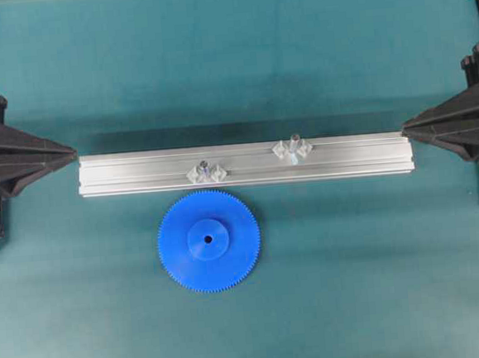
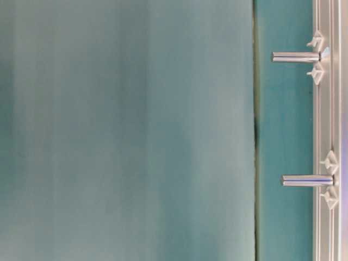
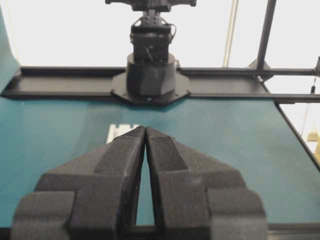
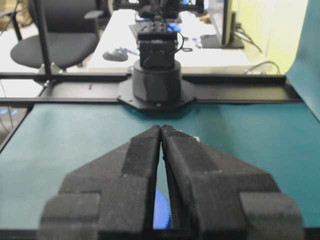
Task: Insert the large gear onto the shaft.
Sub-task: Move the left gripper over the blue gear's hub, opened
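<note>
The large gear (image 1: 209, 241), a bright-blue toothed disc with a raised hub and centre hole, lies flat on the green mat just in front of the aluminium rail (image 1: 139, 172). Two shafts stand on the rail, each between clear diamond pieces: one (image 1: 205, 168) right behind the gear, one (image 1: 294, 143) further right. Both show side-on in the table-level view, upper (image 2: 294, 56) and lower (image 2: 306, 180). My left gripper (image 1: 73, 150) is shut and empty at the rail's left end. My right gripper (image 1: 405, 129) is shut and empty at the rail's right end. A sliver of the gear (image 4: 161, 210) shows between the right fingers.
The rail's left end (image 3: 120, 131) shows just past my left gripper (image 3: 145, 129). The opposite arm's base (image 3: 150, 75) stands at the far edge. Beyond my right gripper (image 4: 161, 127) is the other base (image 4: 156, 80), then a desk and chair off the table.
</note>
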You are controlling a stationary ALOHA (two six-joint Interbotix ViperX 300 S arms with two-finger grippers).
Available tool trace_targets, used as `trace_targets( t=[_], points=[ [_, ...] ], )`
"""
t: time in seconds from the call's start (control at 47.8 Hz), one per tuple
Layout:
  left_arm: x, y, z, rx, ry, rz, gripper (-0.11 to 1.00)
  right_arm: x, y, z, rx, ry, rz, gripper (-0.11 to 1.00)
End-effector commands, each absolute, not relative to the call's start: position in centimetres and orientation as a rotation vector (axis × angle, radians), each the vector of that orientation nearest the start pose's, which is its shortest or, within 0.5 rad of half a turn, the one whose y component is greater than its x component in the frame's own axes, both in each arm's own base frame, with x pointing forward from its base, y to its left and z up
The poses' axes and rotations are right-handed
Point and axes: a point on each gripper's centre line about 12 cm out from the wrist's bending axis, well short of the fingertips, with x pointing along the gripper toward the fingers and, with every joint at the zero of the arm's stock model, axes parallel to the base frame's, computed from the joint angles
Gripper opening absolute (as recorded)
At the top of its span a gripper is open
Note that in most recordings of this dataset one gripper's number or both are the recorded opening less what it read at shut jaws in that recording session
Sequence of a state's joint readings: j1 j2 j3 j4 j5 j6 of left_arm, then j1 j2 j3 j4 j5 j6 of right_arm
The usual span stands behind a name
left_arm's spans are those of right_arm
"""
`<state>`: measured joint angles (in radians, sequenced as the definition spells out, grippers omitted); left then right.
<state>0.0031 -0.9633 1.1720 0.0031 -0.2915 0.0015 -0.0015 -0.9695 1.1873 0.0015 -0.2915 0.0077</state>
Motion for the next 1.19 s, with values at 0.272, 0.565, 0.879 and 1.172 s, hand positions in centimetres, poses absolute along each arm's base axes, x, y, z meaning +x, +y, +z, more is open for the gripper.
trace_targets(
  t=[0.272,0.565,0.879,1.172],
  points=[
    [21.0,-0.1,28.4,-0.105,-0.059,-0.011,0.01,18.6,-0.7,26.7,0.1,-0.059,-0.038,0.08],
    [22.3,-0.7,27.1,-0.099,0.141,-0.026,0.01,18.6,-0.9,25.3,0.119,0.086,-0.057,0.07],
    [25.2,-1.4,25.3,-0.093,0.289,-0.042,0.01,18.6,-0.9,24.7,0.129,0.172,-0.059,0.07],
    [28.6,-1.8,23.2,-0.094,0.432,-0.039,0.01,18.5,-0.9,24.4,0.148,0.202,-0.061,0.07]
  ],
)
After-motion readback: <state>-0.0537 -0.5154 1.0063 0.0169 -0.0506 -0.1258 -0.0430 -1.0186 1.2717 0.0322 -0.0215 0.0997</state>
